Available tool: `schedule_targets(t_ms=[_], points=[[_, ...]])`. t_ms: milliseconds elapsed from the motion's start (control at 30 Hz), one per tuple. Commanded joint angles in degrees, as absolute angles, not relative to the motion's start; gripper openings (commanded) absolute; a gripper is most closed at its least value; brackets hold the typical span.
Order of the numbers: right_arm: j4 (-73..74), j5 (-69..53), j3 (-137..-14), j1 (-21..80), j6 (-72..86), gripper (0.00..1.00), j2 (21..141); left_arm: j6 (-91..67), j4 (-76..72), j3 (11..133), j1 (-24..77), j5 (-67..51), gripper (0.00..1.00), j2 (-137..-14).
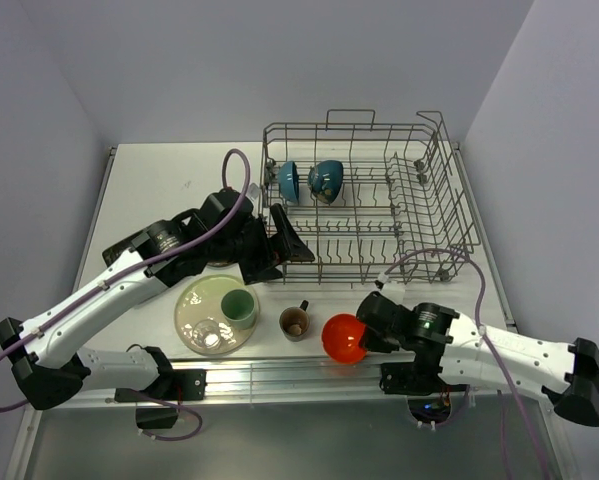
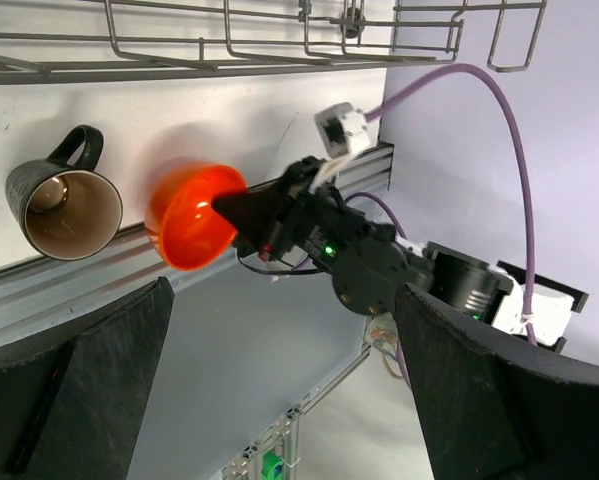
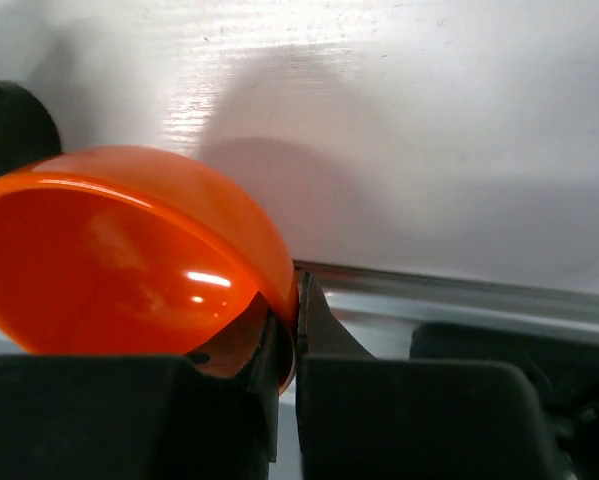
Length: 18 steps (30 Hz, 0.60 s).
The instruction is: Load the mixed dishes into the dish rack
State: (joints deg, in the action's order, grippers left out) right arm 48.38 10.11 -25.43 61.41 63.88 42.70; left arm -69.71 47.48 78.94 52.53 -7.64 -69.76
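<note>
- Your right gripper (image 3: pixel 287 335) is clamped on the rim of the orange bowl (image 3: pixel 129 260), with one finger inside the bowl and one outside.
- The orange bowl (image 1: pixel 341 338) sits at the tip of that gripper (image 1: pixel 369 325), tilted on its side. Its opening faces back along the arm, above the rail at the table's near edge.
- The small brown mug (image 1: pixel 295 322) stands upright just left of the bowl, a little apart from it.
- The dish rack (image 1: pixel 459 215) lies beyond your right gripper, on the far side of the table.
- Two blue bowls (image 1: pixel 289 180) (image 1: pixel 326 180) stand on edge in the rack's far left corner.
- Your left gripper (image 1: pixel 279 240) has its jaws spread wide and holds nothing. It is beside the rack's near left corner.
- Below your left gripper, toward the arm bases, is a cream round plate (image 1: pixel 194 305). It carries a pale green cup (image 1: pixel 238 306) and a clear glass (image 1: pixel 211 335).
- The left wrist view looks between its spread fingers (image 2: pixel 69 400) at the mug (image 2: pixel 64 205) and the gripped bowl (image 2: pixel 184 215).
</note>
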Motion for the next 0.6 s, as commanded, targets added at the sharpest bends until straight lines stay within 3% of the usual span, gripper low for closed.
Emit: schedule_targets(t_ms=[0,233,567], points=[[56.7,16.6,-32.0,64.4,69.6,0.00,38.8,-69.0,45.7,79.4,53.1,-7.6,0.99,-69.4],[69.5,23.1,-48.2,66.5,68.1,0.00,37.3,-64.5,50.6,85.2,54.6,-6.9,0.99,-74.5],[70.9,26.8,-71.2,66.5,54.1,0.00,55.8,-61.0,56.9,94.4,58.6,-3.4,0.99,-81.4]])
